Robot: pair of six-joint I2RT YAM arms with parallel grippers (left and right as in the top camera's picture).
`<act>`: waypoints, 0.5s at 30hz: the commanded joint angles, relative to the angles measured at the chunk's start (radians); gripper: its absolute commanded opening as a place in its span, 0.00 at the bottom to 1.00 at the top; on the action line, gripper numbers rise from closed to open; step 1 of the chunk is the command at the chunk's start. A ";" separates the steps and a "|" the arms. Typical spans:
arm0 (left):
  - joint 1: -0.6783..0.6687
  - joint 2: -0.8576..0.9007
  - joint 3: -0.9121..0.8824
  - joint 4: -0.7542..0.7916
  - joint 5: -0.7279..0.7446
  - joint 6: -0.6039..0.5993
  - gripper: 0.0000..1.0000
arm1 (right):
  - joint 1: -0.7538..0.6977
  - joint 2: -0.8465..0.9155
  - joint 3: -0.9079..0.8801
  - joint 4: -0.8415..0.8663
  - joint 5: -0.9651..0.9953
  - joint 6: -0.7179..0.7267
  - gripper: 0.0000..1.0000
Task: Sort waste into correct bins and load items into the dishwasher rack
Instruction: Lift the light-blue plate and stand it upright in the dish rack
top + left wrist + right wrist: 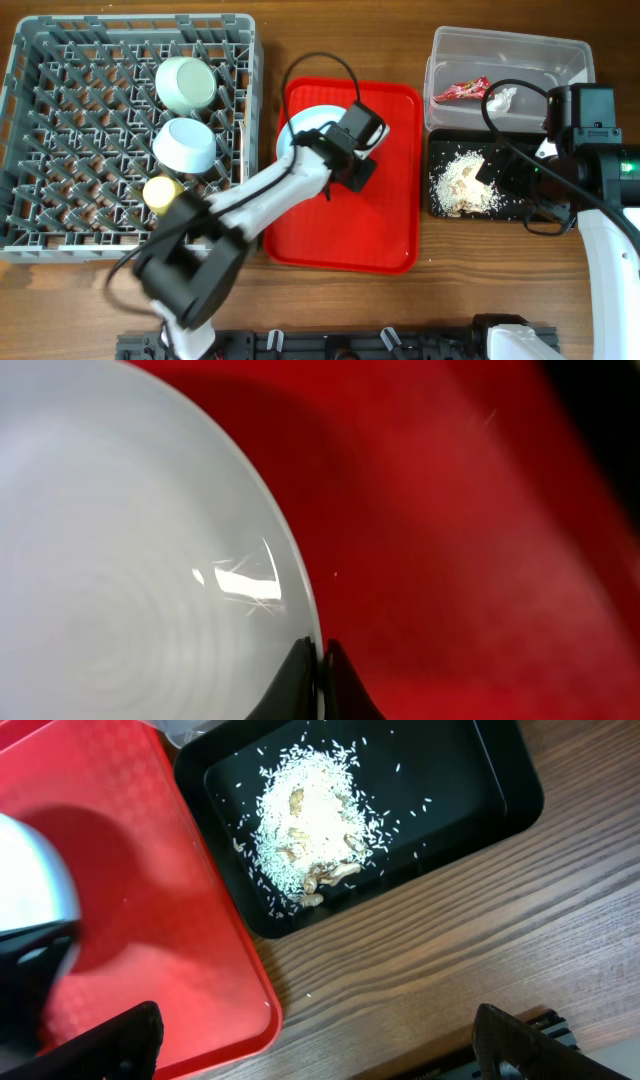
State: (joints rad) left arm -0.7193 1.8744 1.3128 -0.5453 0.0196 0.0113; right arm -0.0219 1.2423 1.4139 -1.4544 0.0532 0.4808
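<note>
Dishwasher rack (60, 150), left: two bowls (186, 83) and yellow cup (162, 192) sit among the pegs. Plate (120, 560) at the left part of the red tray (390, 200); left tool (320, 665) pinched shut on its rim. Judged stiff, glossy, slippery, breakable; rim hold suits. Empty rack pegs leave room for loading. Right: black tray (480, 780) holds rice (305, 820); right tool (320, 1045) wide open, empty, above the surface (450, 950).

Worktop (330, 30): brown wood grain, seen past my arms | left: grey dishwasher rack (130, 22) sits on it | centre: red tray (380, 200), just beside rack | right rear: clear tub (530, 55) | right front: black tray (440, 140), against the tub, beside red tray | one white grain (306, 995) on bare wood near the red tray corner.
</note>
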 commanded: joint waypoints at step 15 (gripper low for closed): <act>0.597 -0.462 0.004 0.013 0.640 -0.214 0.04 | -0.004 0.001 0.005 -0.001 -0.001 -0.010 1.00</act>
State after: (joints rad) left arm -0.2359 1.3998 1.3128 -0.5358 0.3515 -0.1665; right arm -0.0219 1.2423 1.4139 -1.4548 0.0532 0.4778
